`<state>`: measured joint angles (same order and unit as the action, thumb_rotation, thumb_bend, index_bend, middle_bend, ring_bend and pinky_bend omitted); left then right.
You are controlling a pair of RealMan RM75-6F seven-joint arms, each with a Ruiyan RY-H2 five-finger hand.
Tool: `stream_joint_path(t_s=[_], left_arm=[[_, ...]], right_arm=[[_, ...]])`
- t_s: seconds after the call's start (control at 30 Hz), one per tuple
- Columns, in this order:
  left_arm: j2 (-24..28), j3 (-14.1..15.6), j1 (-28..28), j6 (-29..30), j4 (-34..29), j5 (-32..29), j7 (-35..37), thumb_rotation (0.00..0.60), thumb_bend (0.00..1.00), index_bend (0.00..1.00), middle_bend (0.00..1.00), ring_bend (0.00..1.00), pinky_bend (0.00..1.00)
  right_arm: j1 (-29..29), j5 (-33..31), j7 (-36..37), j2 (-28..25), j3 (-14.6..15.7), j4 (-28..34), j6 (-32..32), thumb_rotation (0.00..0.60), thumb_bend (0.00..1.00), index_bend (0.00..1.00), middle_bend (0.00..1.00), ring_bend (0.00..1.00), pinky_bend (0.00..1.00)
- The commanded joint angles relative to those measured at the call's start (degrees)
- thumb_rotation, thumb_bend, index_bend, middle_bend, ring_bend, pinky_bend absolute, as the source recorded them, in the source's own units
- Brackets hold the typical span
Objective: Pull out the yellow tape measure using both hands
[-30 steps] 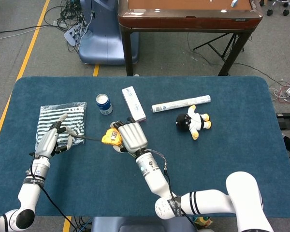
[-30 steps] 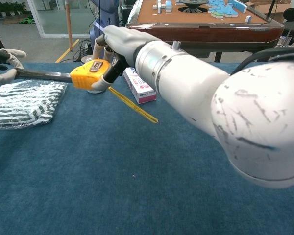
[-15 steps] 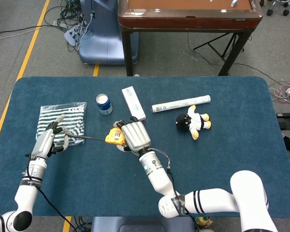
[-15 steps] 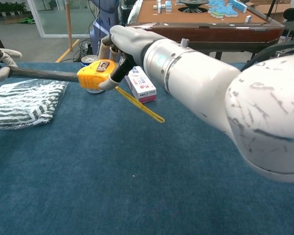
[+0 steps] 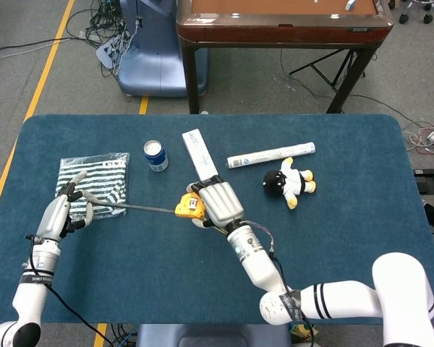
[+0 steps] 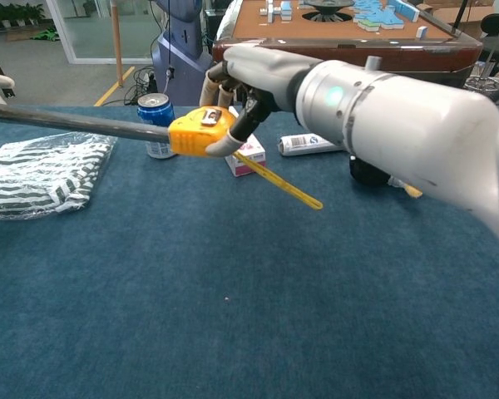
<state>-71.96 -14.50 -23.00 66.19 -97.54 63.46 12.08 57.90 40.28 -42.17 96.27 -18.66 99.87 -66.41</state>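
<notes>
— Two hands on one tape measure (image 5: 189, 207): the right hand (image 5: 218, 204) is wrapped around the yellow case, held above the blue table (image 5: 333, 238) near its middle. The left hand (image 5: 64, 213) pinches the end of the blade (image 5: 134, 210) over the edge of the striped cloth (image 5: 94, 177).

— What could spoil it from here?

— My guess is the pinch. The blade looks taut between the two hands, and the left grip seems to be only fingertips on a thin strip. If it slips, the blade would likely snap back into the case. A twist of the right wrist could also kink it.

— Anything near enough to be knocked?

— The blue can (image 5: 155, 155) and the white box (image 5: 199, 153) sit just behind the case. A drift that way might tip the can.

— Do the two cameras agree?

— They complement each other. The head view shows both hands and the whole blade. The chest view crops the left hand to a sliver at the frame edge, so its grip can't be judged there. It does show the case (image 6: 201, 131) up close, clamped in the right hand (image 6: 249, 79), plus a yellow strap (image 6: 283, 180) hanging below, which the head view only partly shows.
</notes>
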Motion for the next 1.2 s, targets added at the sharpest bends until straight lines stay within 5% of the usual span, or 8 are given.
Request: stream_joint_path(t_s=[0.03, 0.63, 1.2], left_arm=[[-0.2, 0.5, 0.6, 0.4, 0.4, 0.7, 0.6, 0.6, 0.59, 0.58, 0.07, 0.0, 0.0], [-2.0, 4.4, 4.4, 4.5, 0.8, 6.8, 2.4, 0.6, 0.59, 0.57, 0.07, 0.0, 0.0], [-1.8, 4.7, 6.2, 5.8, 1.6, 7.8, 3.8, 0.6, 0.59, 0.57, 0.07, 0.0, 0.0]], right_arm=[[-2.3, 1.8, 1.9, -2.7, 2.1, 2.0, 0.0, 0.6, 0.55, 0.59, 0.57, 0.49, 0.19], [-16.6, 16.4, 18.4, -14.8, 13.2, 5.9, -1.5, 0.6, 0.55, 0.6, 0.58, 0.5, 0.19], [-22.6, 22.5, 23.4, -18.0, 15.4, 5.8, -1.6, 0.6, 0.55, 0.6, 0.58, 0.5, 0.19]])
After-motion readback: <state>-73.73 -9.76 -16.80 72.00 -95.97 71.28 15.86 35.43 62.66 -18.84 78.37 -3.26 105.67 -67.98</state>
